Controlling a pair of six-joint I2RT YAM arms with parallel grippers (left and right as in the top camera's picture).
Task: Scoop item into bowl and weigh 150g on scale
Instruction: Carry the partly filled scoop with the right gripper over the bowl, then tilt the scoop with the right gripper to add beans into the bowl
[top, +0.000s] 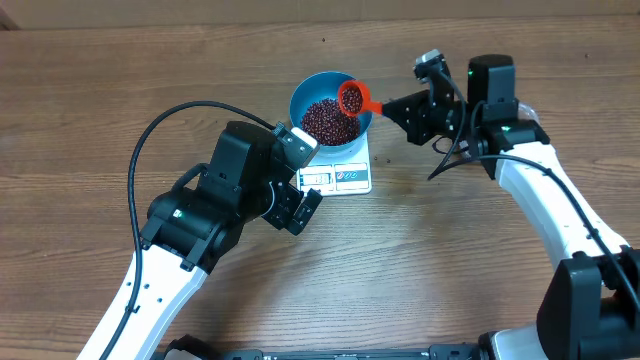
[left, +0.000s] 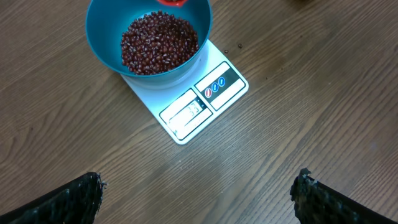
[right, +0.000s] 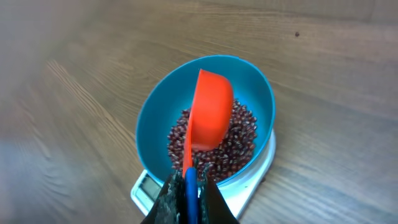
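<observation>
Deep, glossy blue bowl (left: 102, 34) sits on the flat white rectangular scale (left: 199, 102) on the wood-grain tabletop (top: 450, 260), holding a loose heap of small maroon beans (left: 158, 42). Right hand (right: 189, 199) reaches in level, clamped on the handle of a smooth orange-red plastic scoop (right: 208, 112) tipped over the beans. Left hand (left: 198, 190) hangs near the scale, fingers wide apart, holding nothing.

All three views above bowl (left: 102, 31)
</observation>
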